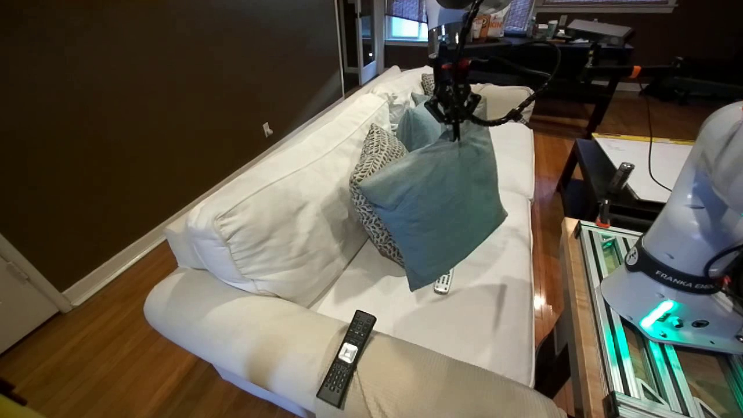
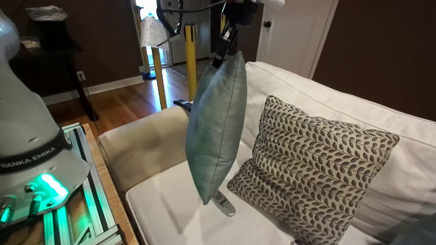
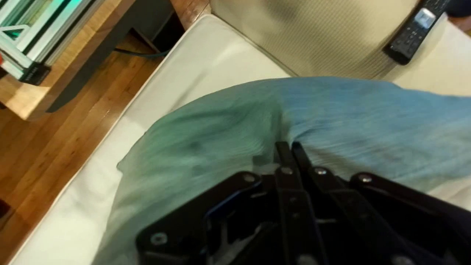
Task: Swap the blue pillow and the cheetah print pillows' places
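1. We are gripping the blue pillow (image 1: 432, 215) by its upper edge. Our gripper (image 3: 289, 145) is standing nearly closed, its jaws pinching a fold of fabric, likely because a gathered edge is giving better purchase than the plump middle.
2. The blue pillow is hanging upright over the seat (image 2: 190, 224), beside the cheetah print pillow (image 2: 320, 170). We are judging it lifted, though the lowest corner's clearance isn't showing plainly.
3. The cheetah print pillow is leaning against the back cushion (image 1: 290, 220), which is propping it up.
4. A silver remote (image 2: 223, 203) is lying near the hanging corner, so we are risking trapping it by lowering here.
5. We are reckoning the swap unfinished, the blue pillow probably needing a temporary spot first.
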Robot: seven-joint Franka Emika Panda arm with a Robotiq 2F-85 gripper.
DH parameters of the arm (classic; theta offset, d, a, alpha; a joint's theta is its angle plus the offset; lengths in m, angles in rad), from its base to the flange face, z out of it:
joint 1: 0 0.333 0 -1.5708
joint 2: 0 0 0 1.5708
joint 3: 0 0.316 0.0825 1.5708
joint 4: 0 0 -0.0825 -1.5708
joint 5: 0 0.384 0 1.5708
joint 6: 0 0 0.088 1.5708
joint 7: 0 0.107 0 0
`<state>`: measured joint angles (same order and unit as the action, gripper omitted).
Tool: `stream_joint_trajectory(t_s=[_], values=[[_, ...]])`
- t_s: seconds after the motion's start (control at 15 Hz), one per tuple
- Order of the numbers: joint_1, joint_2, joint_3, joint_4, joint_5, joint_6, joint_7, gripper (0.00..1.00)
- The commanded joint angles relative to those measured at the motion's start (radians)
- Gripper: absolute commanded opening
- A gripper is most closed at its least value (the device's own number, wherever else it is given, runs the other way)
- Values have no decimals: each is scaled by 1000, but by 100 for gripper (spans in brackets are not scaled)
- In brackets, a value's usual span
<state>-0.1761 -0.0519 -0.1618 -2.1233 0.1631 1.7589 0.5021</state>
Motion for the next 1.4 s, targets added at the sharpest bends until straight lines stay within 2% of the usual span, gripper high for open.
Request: stream_joint_trajectory(t_s=[0.0,0.27,0.6,1.0,1.33], values=[[-29,-41,-22,-35,-86,7,18,1],[-73,-39,-68,-57,-144,59,-123,1],[-108,6,-107,-68,-174,145,-193,1],[-140,82,-147,-60,-203,123,-158,1],[-144,145,-171,-43,-306,152,-121,1]])
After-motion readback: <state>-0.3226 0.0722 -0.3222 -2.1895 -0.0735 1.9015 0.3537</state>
